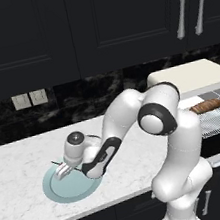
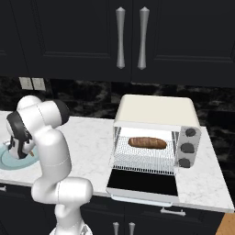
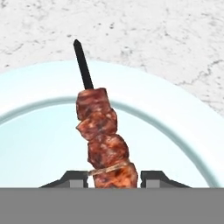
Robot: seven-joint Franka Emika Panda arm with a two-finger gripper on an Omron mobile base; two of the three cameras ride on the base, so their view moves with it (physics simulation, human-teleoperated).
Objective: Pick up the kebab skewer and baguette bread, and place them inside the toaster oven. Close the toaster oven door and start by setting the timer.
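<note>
Kebab skewer: thin dark stick threaded with reddish-brown meat chunks (image 3: 103,140), lying over the pale blue round plate (image 3: 39,144); the hand view gives it close up, its bare dark tip reaching to the plate's rim, its lowest chunk sitting between the two dark finger tips.
End effector: the end effector (image 3: 113,178) stands narrow, a finger (image 3: 72,178) just beside each flank of the lowest meat chunk; whether the pads actually press it cannot be told.
Left base view: the white arm bends down to the plate (image 1: 59,190) on the white marbled worktop (image 1: 14,163), and the end effector (image 1: 62,169) hangs low over the plate; the skewer itself shows here as a thin dark stick.
Baguette bread: small golden-brown elongated loaf (image 2: 147,142) lying on the wire rack inside the cream-beige boxy toaster oven (image 2: 156,110); the right base view shows it whole, while the left base view catches nearly all of it (image 1: 206,106).
Toaster oven door: dark glass panel with pale frame (image 2: 143,183), folded down flat and open, seen plainly in the right base view.
Apart: plate and toaster oven sit well apart on the worktop.
</note>
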